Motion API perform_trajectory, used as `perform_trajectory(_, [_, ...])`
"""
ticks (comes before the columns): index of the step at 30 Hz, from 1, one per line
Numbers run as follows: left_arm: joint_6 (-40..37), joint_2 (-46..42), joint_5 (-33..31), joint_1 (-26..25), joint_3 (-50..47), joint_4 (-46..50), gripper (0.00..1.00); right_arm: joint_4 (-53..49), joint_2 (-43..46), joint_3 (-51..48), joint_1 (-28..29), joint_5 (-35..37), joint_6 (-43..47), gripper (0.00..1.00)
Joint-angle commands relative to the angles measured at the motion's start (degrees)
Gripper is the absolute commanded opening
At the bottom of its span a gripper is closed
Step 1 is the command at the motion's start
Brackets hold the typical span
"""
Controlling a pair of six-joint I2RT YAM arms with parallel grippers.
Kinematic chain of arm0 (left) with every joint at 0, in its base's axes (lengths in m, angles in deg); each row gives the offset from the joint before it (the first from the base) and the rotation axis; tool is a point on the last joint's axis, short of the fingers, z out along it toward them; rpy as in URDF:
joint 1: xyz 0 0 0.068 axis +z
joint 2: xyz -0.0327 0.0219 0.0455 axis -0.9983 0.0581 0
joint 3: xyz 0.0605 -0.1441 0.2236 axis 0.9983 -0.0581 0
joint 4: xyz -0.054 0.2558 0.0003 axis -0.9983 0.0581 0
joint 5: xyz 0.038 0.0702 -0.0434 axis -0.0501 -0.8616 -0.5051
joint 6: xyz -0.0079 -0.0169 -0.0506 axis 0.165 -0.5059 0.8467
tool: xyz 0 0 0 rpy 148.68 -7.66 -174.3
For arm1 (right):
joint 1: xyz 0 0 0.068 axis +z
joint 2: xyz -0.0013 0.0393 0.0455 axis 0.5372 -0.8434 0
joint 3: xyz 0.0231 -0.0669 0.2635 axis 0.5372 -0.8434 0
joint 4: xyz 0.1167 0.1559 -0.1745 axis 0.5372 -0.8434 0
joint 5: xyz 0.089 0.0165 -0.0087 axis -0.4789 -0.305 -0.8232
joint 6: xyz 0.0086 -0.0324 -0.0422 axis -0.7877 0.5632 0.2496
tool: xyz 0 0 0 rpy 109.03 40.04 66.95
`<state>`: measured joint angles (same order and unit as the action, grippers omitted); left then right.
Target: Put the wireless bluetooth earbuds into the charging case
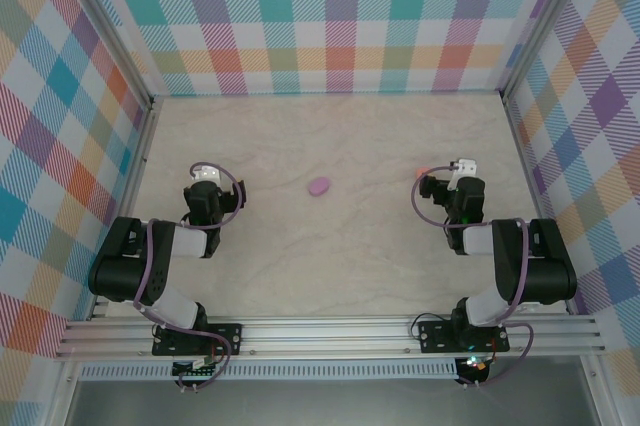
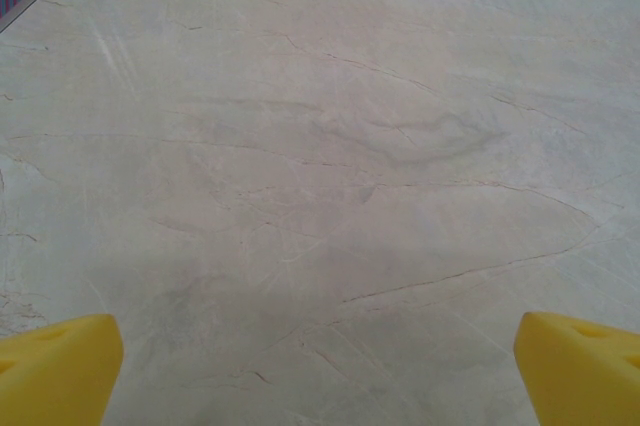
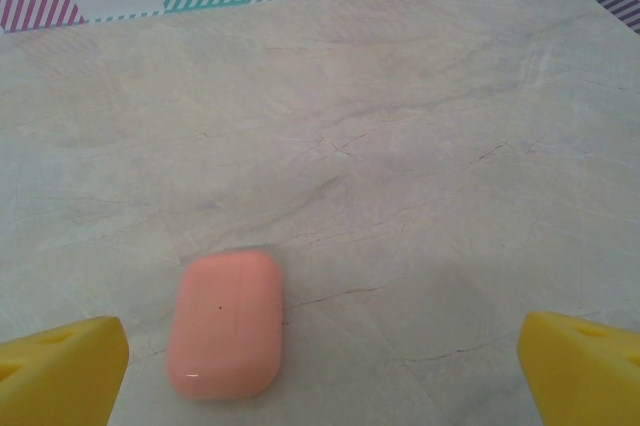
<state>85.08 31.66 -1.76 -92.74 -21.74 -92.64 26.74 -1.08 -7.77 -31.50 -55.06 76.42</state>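
A closed salmon-orange charging case (image 3: 225,324) lies flat on the marble table, just inside the left yellow fingertip (image 3: 62,371) of my right gripper (image 3: 320,371). That gripper is open with nothing between its fingers. From above, the same orange case (image 1: 423,168) peeks out at the left of the right gripper (image 1: 462,166). A closed lilac-purple case (image 1: 319,186) rests mid-table between the arms. My left gripper (image 1: 205,172) is open over bare table, well left of the purple case, its yellow fingertips (image 2: 58,368) far apart. The earbuds are out of view.
Plaid walls (image 1: 330,16) close the table on three sides, with metal posts at the far corners. The marble tabletop (image 1: 330,266) lies bare between the arm bases. An aluminium rail (image 1: 330,336) runs along the near edge.
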Motion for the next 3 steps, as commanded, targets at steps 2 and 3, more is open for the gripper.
perform_trajectory(2, [0.5, -0.1, 0.2, 0.6, 0.9, -0.9, 1.00, 0.3, -0.2, 1.0, 0.3, -1.0, 0.8, 1.00])
perform_trajectory(3, [0.5, -0.1, 0.3, 0.6, 0.9, -0.9, 1.00, 0.5, -0.2, 1.0, 0.3, -1.0, 0.9, 1.00])
